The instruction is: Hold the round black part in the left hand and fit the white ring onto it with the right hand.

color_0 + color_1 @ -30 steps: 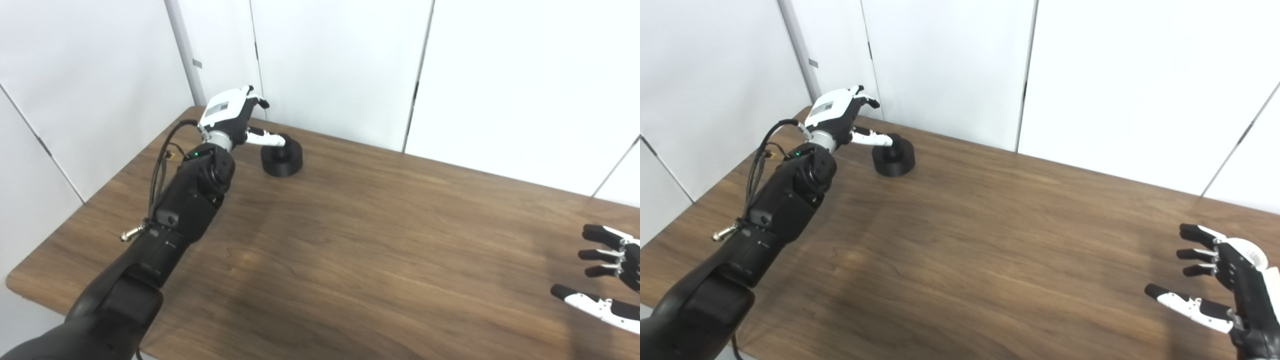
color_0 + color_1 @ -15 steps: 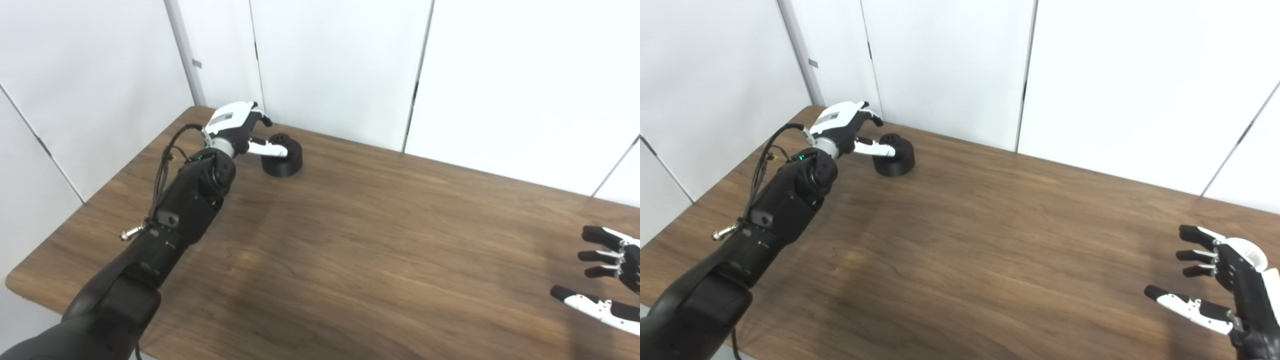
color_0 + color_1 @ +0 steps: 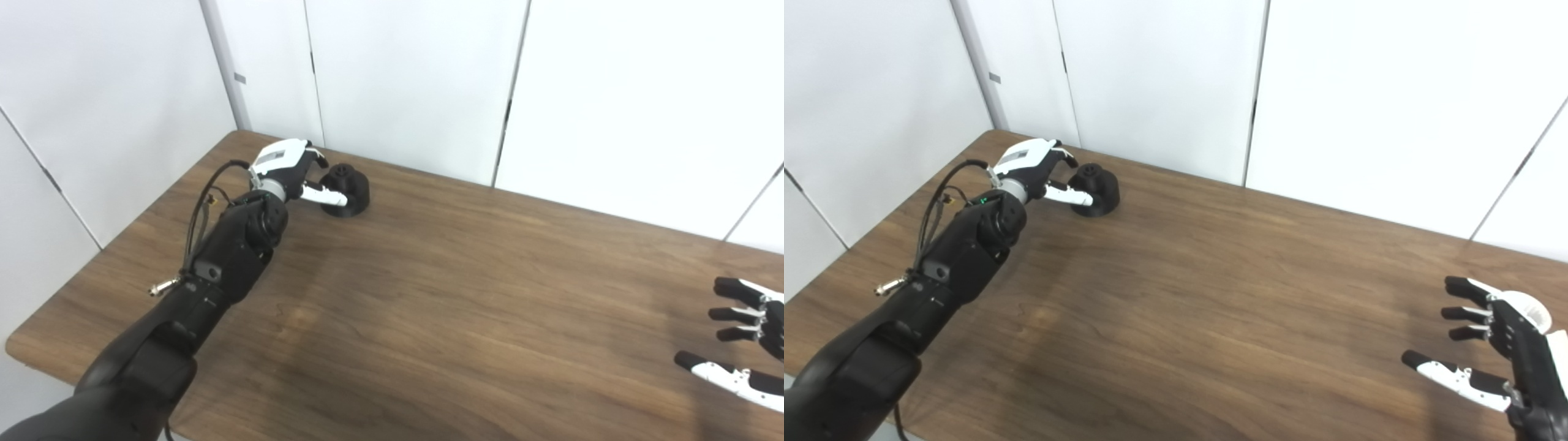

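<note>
Across the whole lower part of both views a brown wooden table is seen, with white wall panels behind it. Clock directions are counted from the table's middle, twelve being at the wall.

At about ten o'clock, near the far left corner, the round black part is found. It stands flat on its base: its raised hub is turned straight up. It is judged that the left hand is being lowered beside the part so that it can be grasped and lifted off the table. The fingers are at the left of the part, and the white thumb is at its near side. Whether the part is gripped between them yet, and how firmly, cannot be told.

At about four o'clock, well apart from the part, the right hand is held above the table edge with its fingers spread, and nothing is gripped between them. It is probably waiting for its turn.

A small white rounded shape is seen just behind this hand in the right eye view. Whether it is the white ring cannot be told; nowhere else is a ring seen.
</note>
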Action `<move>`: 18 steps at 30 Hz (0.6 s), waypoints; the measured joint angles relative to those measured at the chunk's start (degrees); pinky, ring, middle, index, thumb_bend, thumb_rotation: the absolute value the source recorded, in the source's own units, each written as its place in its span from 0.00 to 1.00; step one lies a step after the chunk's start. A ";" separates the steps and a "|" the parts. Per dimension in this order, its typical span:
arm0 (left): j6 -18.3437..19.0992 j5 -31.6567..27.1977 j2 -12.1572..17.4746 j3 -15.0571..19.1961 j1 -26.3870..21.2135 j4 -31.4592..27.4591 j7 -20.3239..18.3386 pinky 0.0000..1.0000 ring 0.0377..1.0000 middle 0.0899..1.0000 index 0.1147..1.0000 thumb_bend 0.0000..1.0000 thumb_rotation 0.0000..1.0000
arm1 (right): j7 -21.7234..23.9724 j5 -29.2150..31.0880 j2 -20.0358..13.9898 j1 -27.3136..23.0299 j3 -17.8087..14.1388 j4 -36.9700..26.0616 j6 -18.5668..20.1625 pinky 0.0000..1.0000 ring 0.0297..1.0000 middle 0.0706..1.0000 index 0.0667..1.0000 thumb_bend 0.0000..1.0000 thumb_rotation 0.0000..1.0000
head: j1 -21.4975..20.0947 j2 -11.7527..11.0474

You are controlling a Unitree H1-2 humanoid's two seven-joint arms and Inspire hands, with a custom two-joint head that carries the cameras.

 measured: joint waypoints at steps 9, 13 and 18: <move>-0.02 -0.13 -0.09 -0.26 -0.02 1.64 1.25 1.00 1.00 1.00 0.75 1.00 0.53 | 0.07 0.06 -0.01 0.51 -0.08 -0.68 1.00 0.56 0.66 0.77 0.74 0.69 0.02 | -0.44 0.35; 0.01 -0.13 -0.39 -0.46 -0.07 2.66 1.33 1.00 1.00 1.00 0.75 1.00 0.53 | 0.07 0.05 0.00 0.59 -0.08 -1.04 1.34 0.55 0.66 0.77 0.73 0.69 0.02 | -0.53 0.44; 0.02 -0.13 -0.90 -0.85 -0.13 3.12 1.55 1.00 1.00 1.00 0.76 1.00 0.54 | 0.09 0.07 0.00 0.71 -0.07 -2.17 2.28 0.55 0.66 0.77 0.73 0.69 0.01 | -0.88 0.70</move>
